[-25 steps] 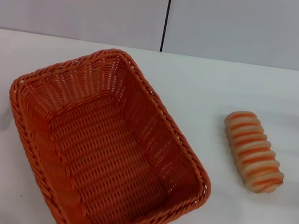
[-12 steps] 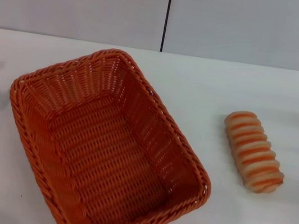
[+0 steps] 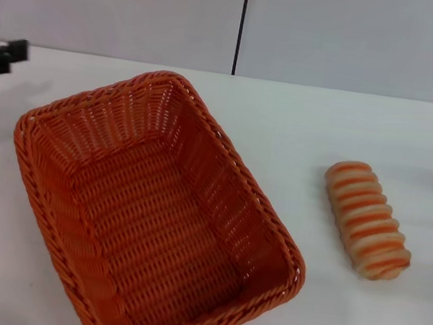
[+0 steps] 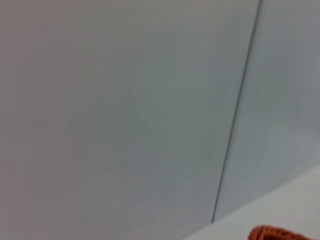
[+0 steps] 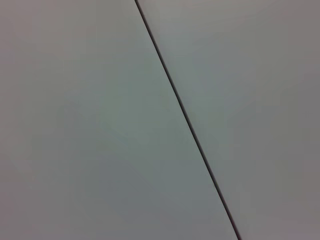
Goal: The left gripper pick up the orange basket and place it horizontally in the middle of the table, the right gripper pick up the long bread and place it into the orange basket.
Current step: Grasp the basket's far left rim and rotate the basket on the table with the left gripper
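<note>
The orange basket [image 3: 151,210] lies empty and slantwise on the left half of the white table [image 3: 312,128]; its long axis runs from far left to near right. A bit of its rim [image 4: 280,233] shows in the left wrist view. My left gripper [image 3: 10,37] reaches in at the far left edge, above the table and apart from the basket's far-left corner, open with nothing between its black fingers [image 3: 2,56]. To the right of the basket, a hand's width away, the long bread [image 3: 366,219] lies on the table. The right gripper is out of view.
A grey wall with a dark vertical seam [image 3: 242,22] backs the table. The right wrist view shows only that wall and seam [image 5: 185,115]. White tabletop lies between basket and bread and beyond them.
My left gripper has come into view at the left edge, moving to the right toward the basket's far-left corner. Basket and bread have not moved.
</note>
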Controlling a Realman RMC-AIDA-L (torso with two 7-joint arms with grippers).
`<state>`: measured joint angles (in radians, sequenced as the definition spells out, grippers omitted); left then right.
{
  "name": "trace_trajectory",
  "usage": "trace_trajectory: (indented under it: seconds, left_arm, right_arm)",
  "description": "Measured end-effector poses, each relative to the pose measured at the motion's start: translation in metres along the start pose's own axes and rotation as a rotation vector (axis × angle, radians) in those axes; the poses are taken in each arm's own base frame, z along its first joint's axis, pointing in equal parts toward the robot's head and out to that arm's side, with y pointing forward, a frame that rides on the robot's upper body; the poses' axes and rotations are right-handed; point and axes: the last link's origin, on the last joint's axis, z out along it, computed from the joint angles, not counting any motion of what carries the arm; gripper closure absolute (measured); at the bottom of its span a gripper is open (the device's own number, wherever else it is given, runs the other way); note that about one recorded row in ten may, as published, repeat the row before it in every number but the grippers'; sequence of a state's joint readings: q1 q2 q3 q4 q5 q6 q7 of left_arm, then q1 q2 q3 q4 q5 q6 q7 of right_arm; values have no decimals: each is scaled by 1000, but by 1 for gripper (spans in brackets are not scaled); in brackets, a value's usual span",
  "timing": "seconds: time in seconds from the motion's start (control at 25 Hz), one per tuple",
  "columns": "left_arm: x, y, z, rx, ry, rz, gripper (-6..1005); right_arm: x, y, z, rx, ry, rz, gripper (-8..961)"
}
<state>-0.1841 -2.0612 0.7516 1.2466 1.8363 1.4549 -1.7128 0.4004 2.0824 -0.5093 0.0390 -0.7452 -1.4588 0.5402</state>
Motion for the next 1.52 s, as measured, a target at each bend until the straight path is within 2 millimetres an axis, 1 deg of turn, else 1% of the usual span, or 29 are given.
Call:
trace_trajectory:
  seconds: [0.08, 0.16, 0.24, 0.28, 0.32, 0.48, 0.52, 0.56, 0.68, 0.8, 0.84, 0.88, 1.0, 1.08, 1.12, 1.52]
  left_arm:
    - [7, 1, 4, -2, -37, 19, 319]
    - [16, 2, 13, -3, -93, 60, 319]
    - [18, 4, 19, -11, -126, 80, 318]
    - [20, 6, 27, -19, -166, 104, 318]
    - [20, 8, 38, -25, -233, 134, 318]
    - [20, 13, 58, -29, -334, 187, 319]
    - [21, 17, 69, -32, -374, 214, 319]
    - [21, 17, 69, -32, -374, 214, 319]
    - [23, 24, 81, -32, -408, 255, 319]
    - [23, 24, 81, -32, -408, 255, 318]
    - [25, 29, 90, -42, -434, 288, 318]
    - [25, 30, 93, -44, -454, 299, 318]
    - [25, 30, 93, -44, -454, 299, 319]
    - [25, 32, 97, -47, -474, 308, 319]
    - [21, 37, 102, -55, -509, 329, 318]
    - [19, 41, 106, -56, -527, 336, 362]
  right_arm:
    - [1, -1, 0, 4, 4, 0, 306]
    - [1, -1, -1, 5, 5, 0, 306]
    - [1, -1, -1, 5, 5, 0, 307]
    - [1, -1, -1, 6, 5, 0, 307]
    - [1, -1, -1, 6, 6, 1, 307]
    - [2, -1, -1, 9, 11, 2, 306]
    - [2, -2, -1, 10, 13, 2, 306]
    - [2, -2, -1, 10, 13, 2, 306]
    - [2, -2, -1, 12, 15, 2, 306]
    - [3, -3, -3, 17, 18, 2, 306]
    - [3, -3, -3, 19, 18, 2, 306]
    - [3, -4, -4, 21, 19, 2, 306]
    - [3, -5, -5, 25, 19, 2, 306]
    - [2, -5, -5, 30, 17, 3, 306]
    - [2, -6, -5, 34, 15, 3, 306]
    - [3, -6, -2, 36, 23, 3, 307]
